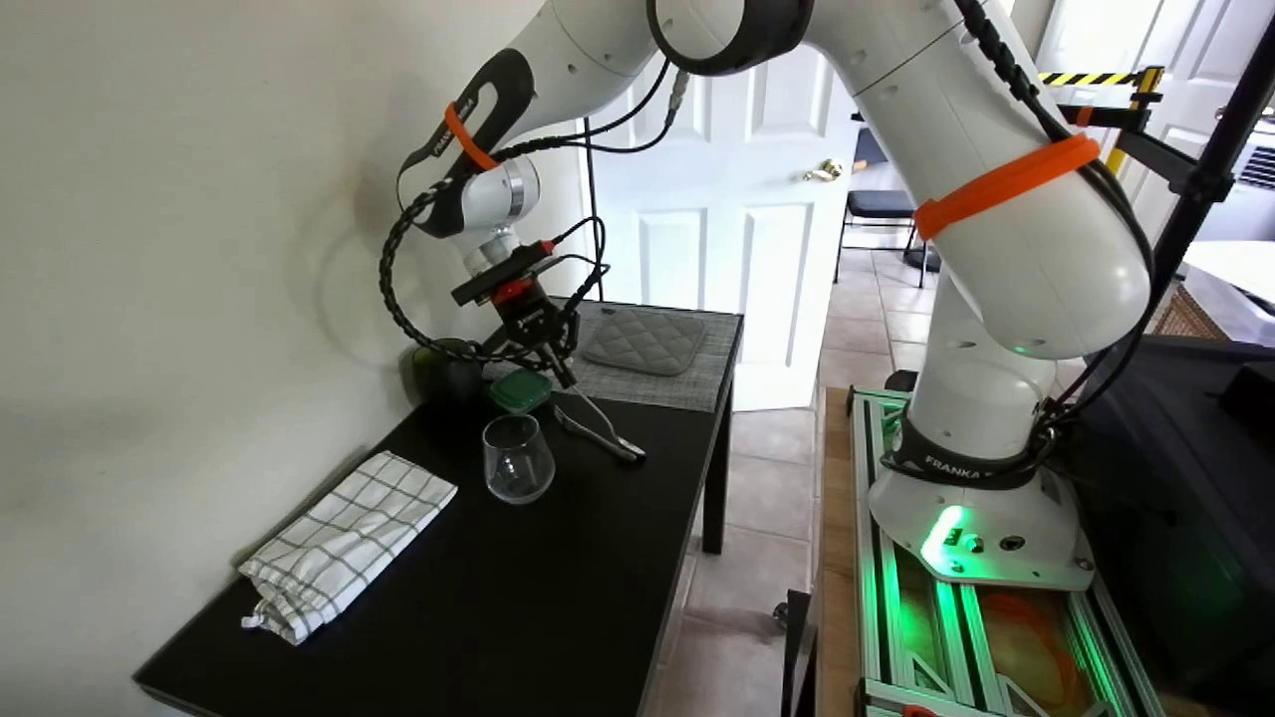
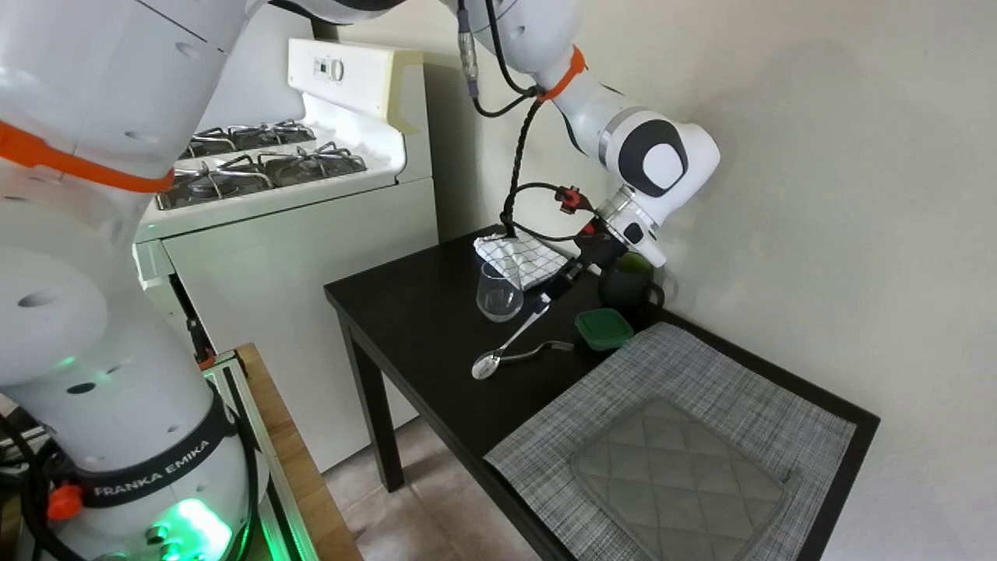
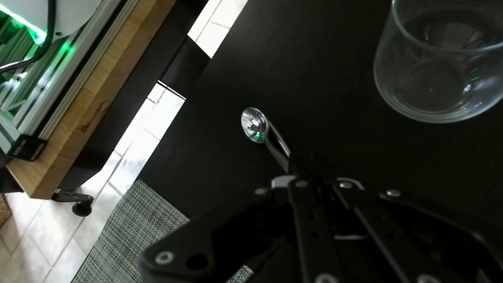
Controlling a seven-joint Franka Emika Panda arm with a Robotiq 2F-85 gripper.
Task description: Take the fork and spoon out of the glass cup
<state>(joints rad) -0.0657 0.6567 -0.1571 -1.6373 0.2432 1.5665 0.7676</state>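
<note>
Looks like the actual removal's done: glass cup [image 1: 519, 462] sits upright with neither utensil in it, left of them in an exterior view. Fork [image 2: 535, 351] is lying on the tabletop [image 2: 436, 312]. Spoon [image 3: 258, 130] is tilted, bowl end low, handle pinched in the end effector [image 2: 544, 300]; can't tell if the bowl's touching down. I'd call this the set-down step, so next: lower the handle, let go, back off gently.
</note>
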